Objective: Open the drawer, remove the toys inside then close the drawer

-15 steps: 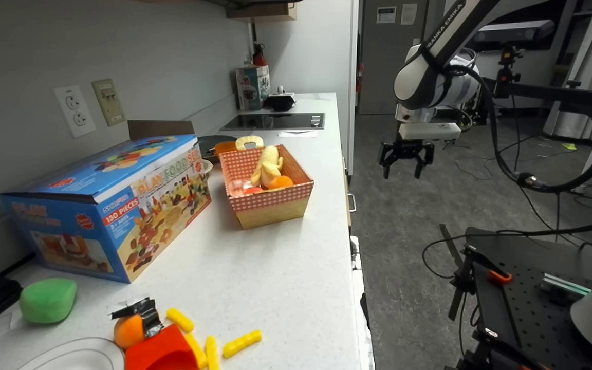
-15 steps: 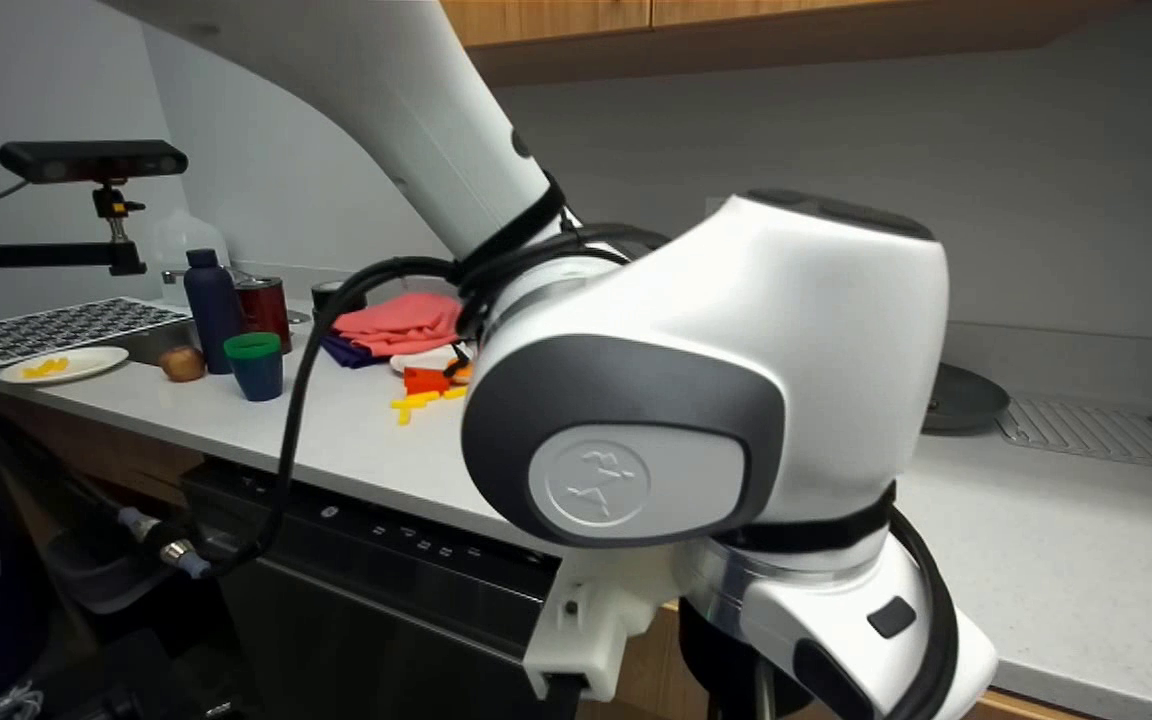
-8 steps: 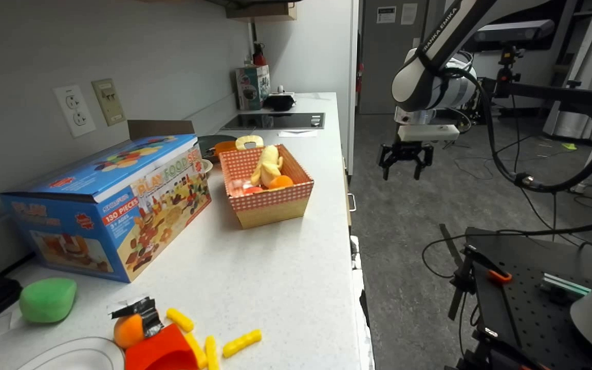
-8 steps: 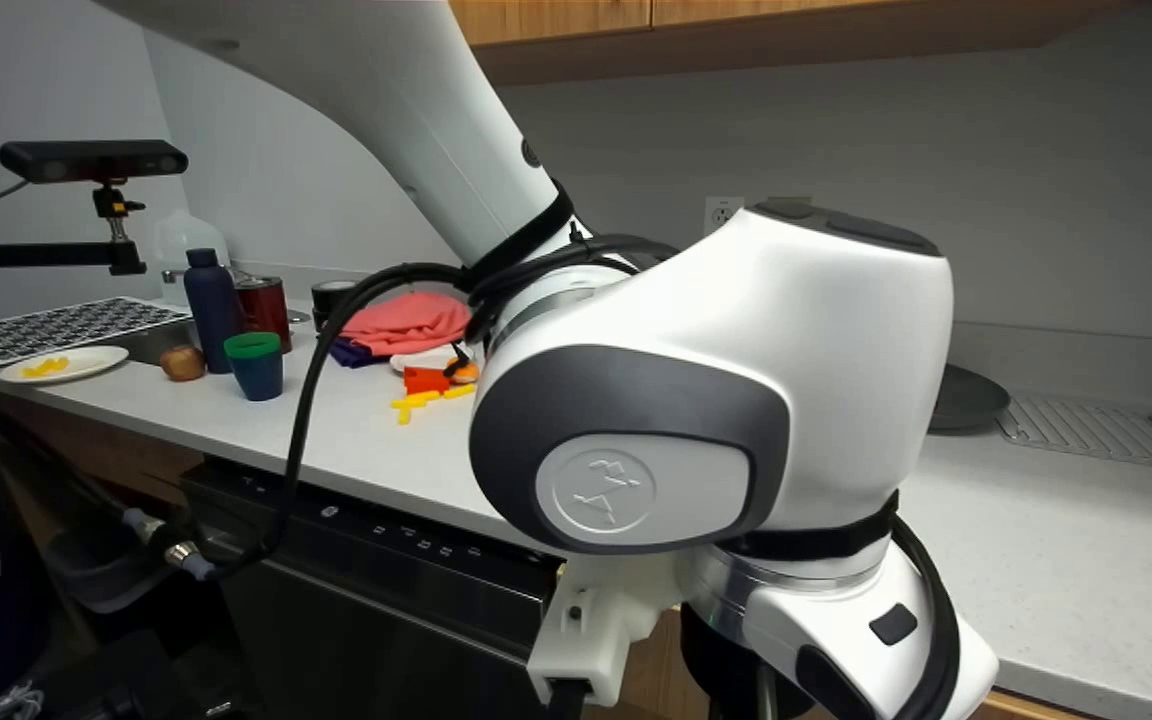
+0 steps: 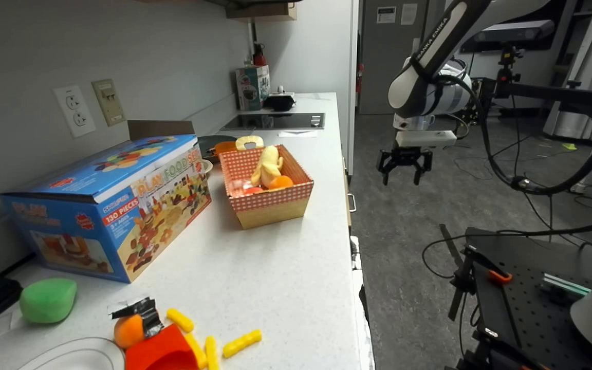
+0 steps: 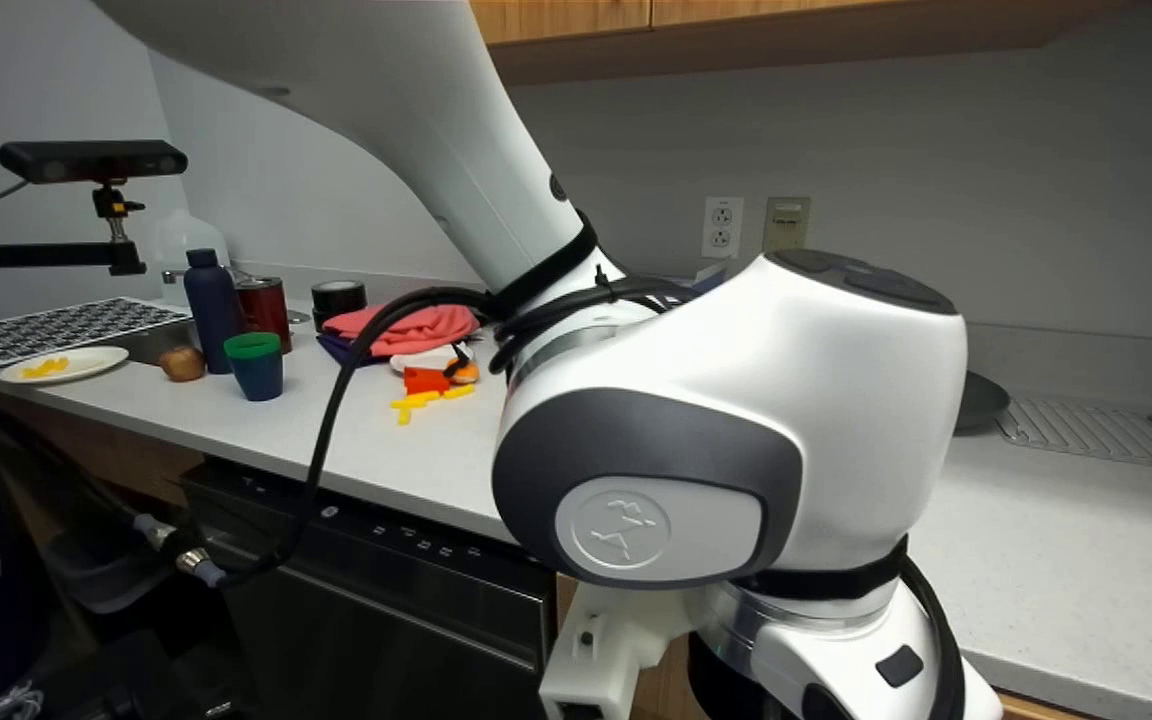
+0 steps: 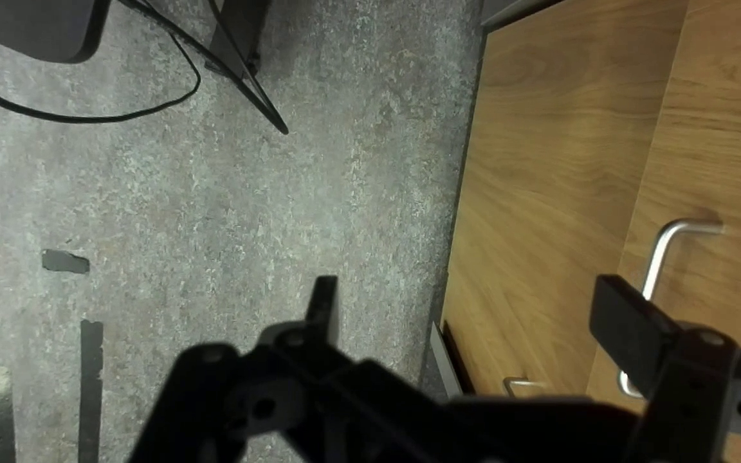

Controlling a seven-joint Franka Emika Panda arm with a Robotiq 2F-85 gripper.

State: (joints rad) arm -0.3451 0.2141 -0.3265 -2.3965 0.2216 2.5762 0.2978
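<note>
Holds the jaws of the gripper point(image 5: 401, 180) wide apart, pointing down over the grey floor point(image 7: 345, 173). In the wrist view, hides part of a metal handle point(image 7: 655, 260) behind one fingertip point(image 7: 624, 325). Has the wooden drawer point(image 7: 724, 141) to one side, shut, with the inside hidden. Hangs from the white arm point(image 6: 856, 400), beside the counter point(image 5: 275, 277). Farther out, shows a checked basket point(image 5: 274, 211) with a toy banana point(image 5: 266, 167) in it, near a blue box point(image 5: 108, 205).
</note>
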